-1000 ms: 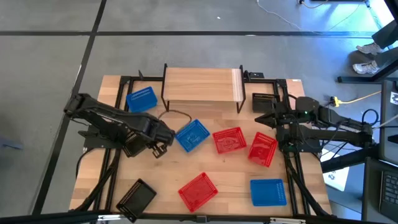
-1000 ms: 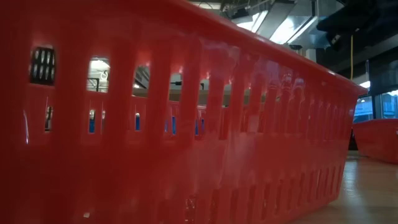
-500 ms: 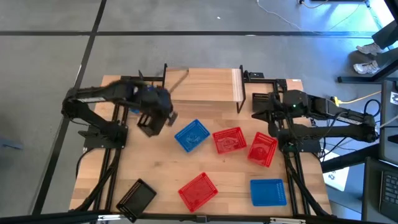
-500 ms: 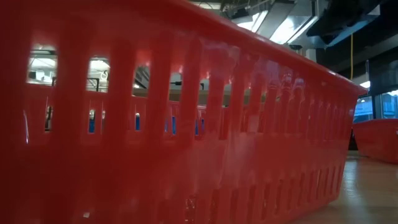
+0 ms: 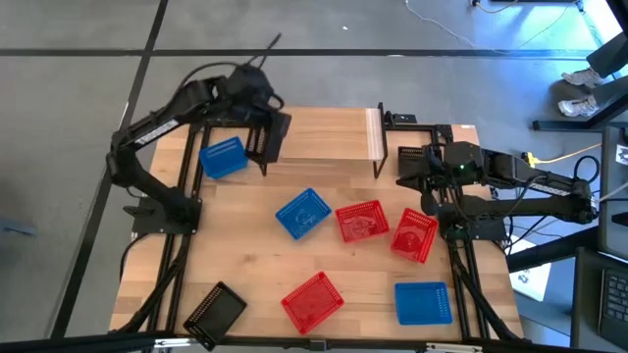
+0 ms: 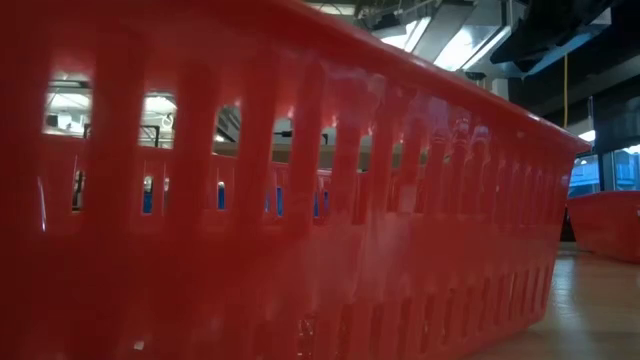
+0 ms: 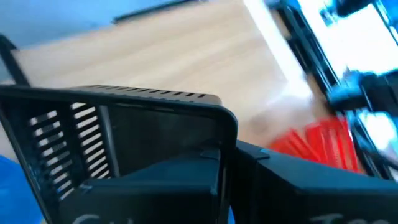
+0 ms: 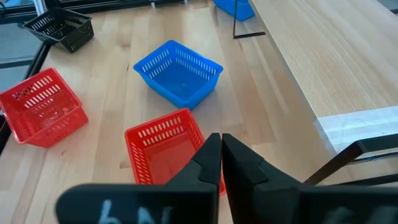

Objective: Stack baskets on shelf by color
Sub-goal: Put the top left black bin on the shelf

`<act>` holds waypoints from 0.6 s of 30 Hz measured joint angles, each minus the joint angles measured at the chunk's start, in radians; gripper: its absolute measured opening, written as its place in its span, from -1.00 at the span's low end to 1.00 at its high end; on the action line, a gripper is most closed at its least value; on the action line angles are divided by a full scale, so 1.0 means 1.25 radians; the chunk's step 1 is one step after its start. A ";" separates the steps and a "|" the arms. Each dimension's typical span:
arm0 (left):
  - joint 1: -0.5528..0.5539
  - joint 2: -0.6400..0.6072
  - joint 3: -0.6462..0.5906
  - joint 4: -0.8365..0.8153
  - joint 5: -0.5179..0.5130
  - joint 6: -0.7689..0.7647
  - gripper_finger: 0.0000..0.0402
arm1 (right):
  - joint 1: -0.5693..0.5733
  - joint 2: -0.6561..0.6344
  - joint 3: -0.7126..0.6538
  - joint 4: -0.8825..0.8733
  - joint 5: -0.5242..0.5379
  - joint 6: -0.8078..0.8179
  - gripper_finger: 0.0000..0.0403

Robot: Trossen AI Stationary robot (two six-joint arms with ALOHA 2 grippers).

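Black basket (image 5: 274, 135), clamped in the left gripper (image 5: 263, 118) over the shelf's (image 5: 324, 132) left end: best lowered level and flush to that end; right gripper (image 5: 412, 175), shut and empty, waits by the desk's right edge.

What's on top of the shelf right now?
No basket rests on the shelf. The left end effector holds a black basket over its left end; the plank beneath that is bare.

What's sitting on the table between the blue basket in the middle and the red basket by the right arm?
In the high view, one red basket lies between the blue basket and the tilted red basket near the right arm.
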 joint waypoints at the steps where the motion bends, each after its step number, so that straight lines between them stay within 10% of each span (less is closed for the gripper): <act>1: 0.019 0.011 0.000 0.005 0.008 0.003 -1.00 | 0.000 0.000 0.000 0.000 0.000 0.000 -0.93; 18: 0.099 0.153 0.000 0.052 0.108 0.069 -1.00 | 0.000 0.000 0.000 0.001 0.000 0.004 -0.93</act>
